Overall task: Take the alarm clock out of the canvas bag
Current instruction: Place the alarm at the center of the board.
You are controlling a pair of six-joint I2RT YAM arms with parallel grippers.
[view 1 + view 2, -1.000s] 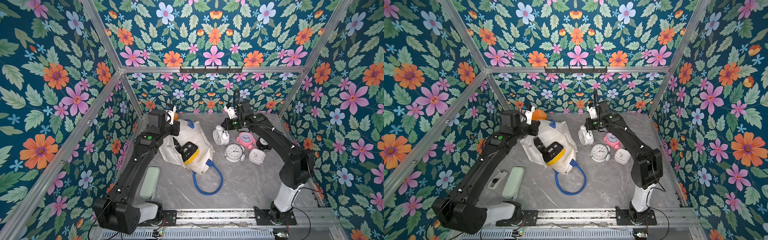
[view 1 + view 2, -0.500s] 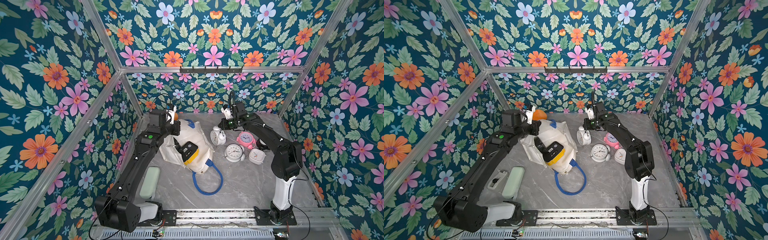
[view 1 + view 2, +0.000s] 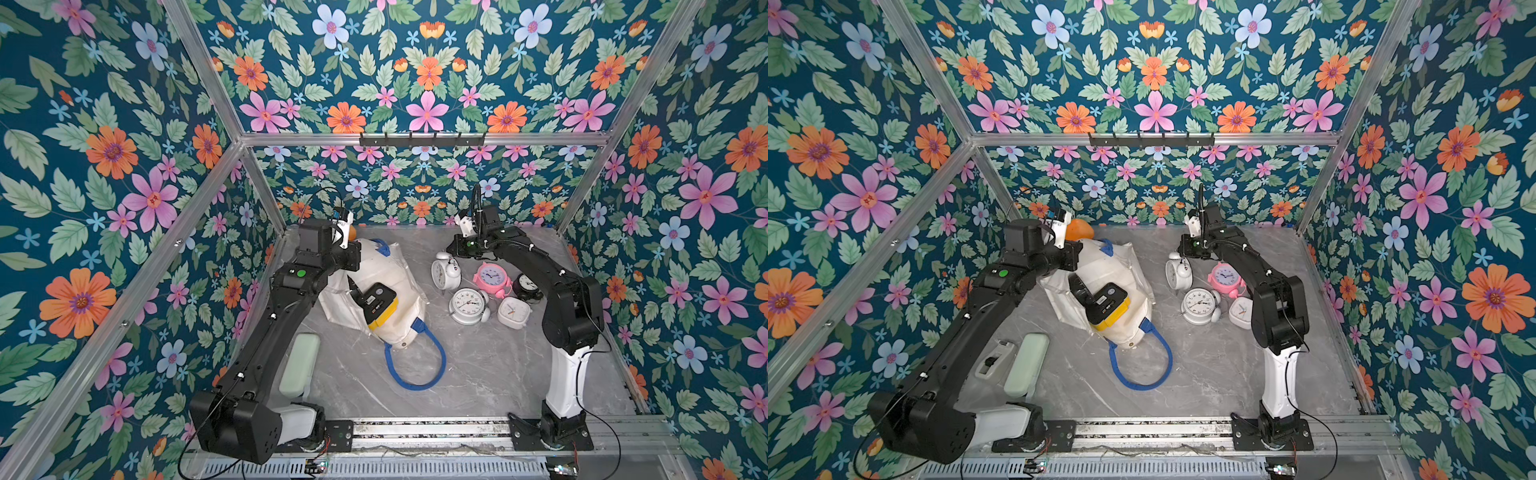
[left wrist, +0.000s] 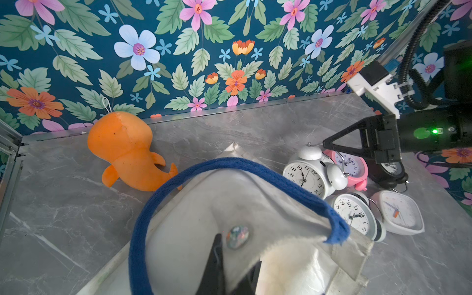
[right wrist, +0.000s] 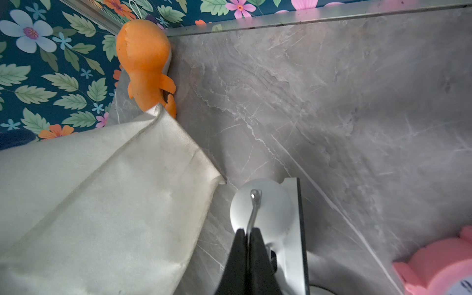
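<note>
Two arms, the left arm (image 3: 266,332) and the right arm (image 3: 536,266), reach in from the near edge of the tabletop (image 3: 478,374), and each has hold of something. The canvas bag (image 3: 395,270), the biggest loose thing, lies slumped with its long axis running from the far left corner toward the middle. One blue loop handle (image 3: 415,368) spills toward the near edge. The left jaws are closed on its upper fabric beside a round snap (image 4: 237,236).

Just beside the bag's right flank, and outside it, the white twin-bell alarm clock (image 3: 444,273) stands upright directly below the right jaws. These are pinched shut on the thin wire handle (image 5: 251,214) on top of it. Whether its feet touch the tabletop I cannot tell.

The right arm is plainly the nearer, so probably all that remains is to set the clock down clear of the pink clock (image 3: 491,277) and three more crowded toward the right edge.

The only readable writing is the dial numerals, one to twelve. A sticker (image 3: 376,296) on the left wrist is too small to read.
</note>
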